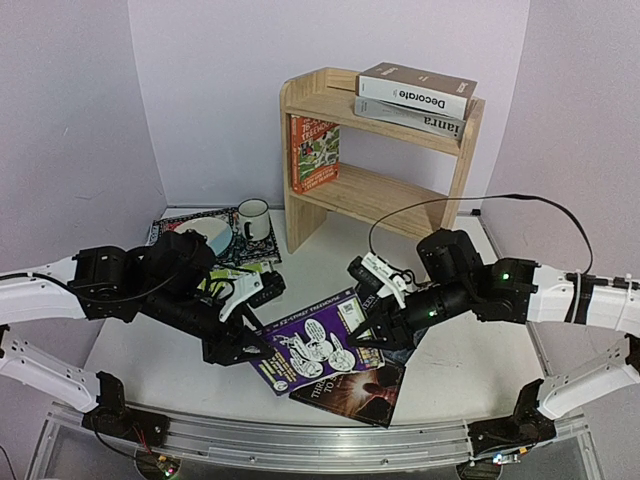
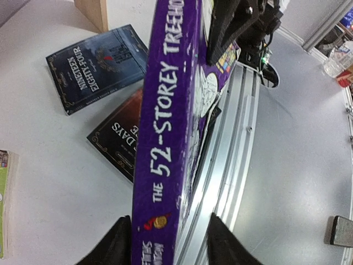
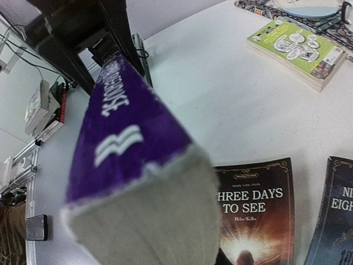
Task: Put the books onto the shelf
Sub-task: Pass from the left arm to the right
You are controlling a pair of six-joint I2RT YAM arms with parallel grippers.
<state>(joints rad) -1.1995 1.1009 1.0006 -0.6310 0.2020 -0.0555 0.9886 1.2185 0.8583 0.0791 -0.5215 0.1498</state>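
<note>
Purple book (image 1: 315, 340) sits at the centre of the overhead view, lifted off the counter (image 1: 450, 370) and tilted, with an arm at each end. The right pincer (image 1: 372, 325) is clamped on its right-hand edge; in the left wrist view a black finger (image 2: 237, 22) of it lies across the cover at the top of the frame. The left pincer (image 2: 168, 243) straddles the spine at the other end with its jaws apart: one finger sits at the spine, and the other stands off the page side with a gap between them.

In the right wrist view the book's purple spine and grey page edge fill the lower left of the frame.

"Three Days to See" (image 1: 355, 390) lies flat just below the purple book. "Nineteen Eighty-Four" (image 2: 96, 66) lies flat beside it. The green paperback (image 3: 295, 47) rests on the counter at the upper right of the right wrist view, next to the placemat (image 1: 165, 228).

The shelf (image 1: 320, 98) stands in the upper middle of the overhead view. "Decorate" (image 1: 415, 90) is stacked on "ianra" (image 1: 420, 118) on its top board. The orange book (image 1: 314, 155) stands upright at the left end of the lower tier. A mug (image 1: 252, 220) and a plate (image 1: 210, 232) sit on the placemat.
</note>
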